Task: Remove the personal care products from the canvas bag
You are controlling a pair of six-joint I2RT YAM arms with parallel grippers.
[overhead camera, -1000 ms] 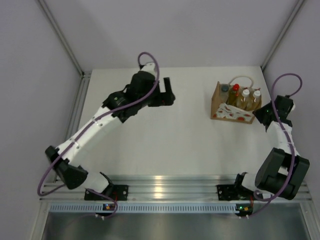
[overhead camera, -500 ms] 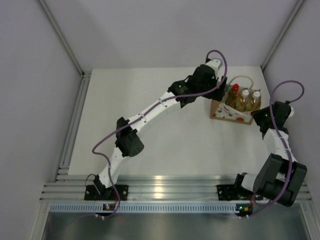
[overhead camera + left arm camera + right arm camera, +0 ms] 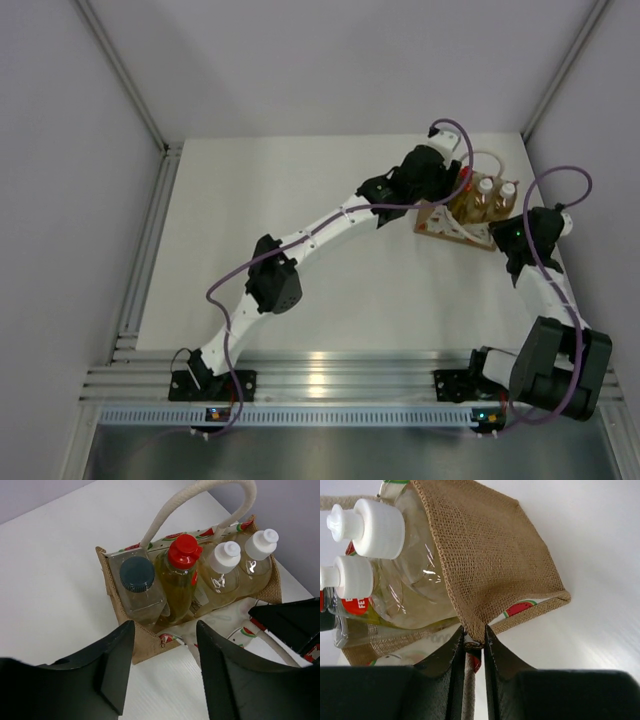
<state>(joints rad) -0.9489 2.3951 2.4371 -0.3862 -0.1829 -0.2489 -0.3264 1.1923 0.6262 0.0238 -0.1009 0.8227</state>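
The canvas bag (image 3: 452, 226) stands at the table's back right, tan with a white watermelon-print panel. Inside it stand the personal care products: a clear bottle with a dark grey cap (image 3: 137, 574), a yellow one with a red cap (image 3: 184, 552) and two amber ones with white caps (image 3: 225, 556) (image 3: 261, 542). My left gripper (image 3: 165, 630) hovers just above the bag's near left corner, open, with nothing between its fingers. My right gripper (image 3: 474, 635) is shut on the bag's burlap (image 3: 490, 555) at its right end, where a handle cord joins.
The bag's looped white handle (image 3: 200, 500) arches over the bottles. My right gripper's black fingers (image 3: 295, 622) show in the left wrist view at the bag's right. A wall post and the table's right edge (image 3: 545, 170) run close behind the bag.
My left arm swung from the table's back left across to the bag and its jaws narrowed. The bag shifted and turned slightly; the right gripper kept its pinch on it.
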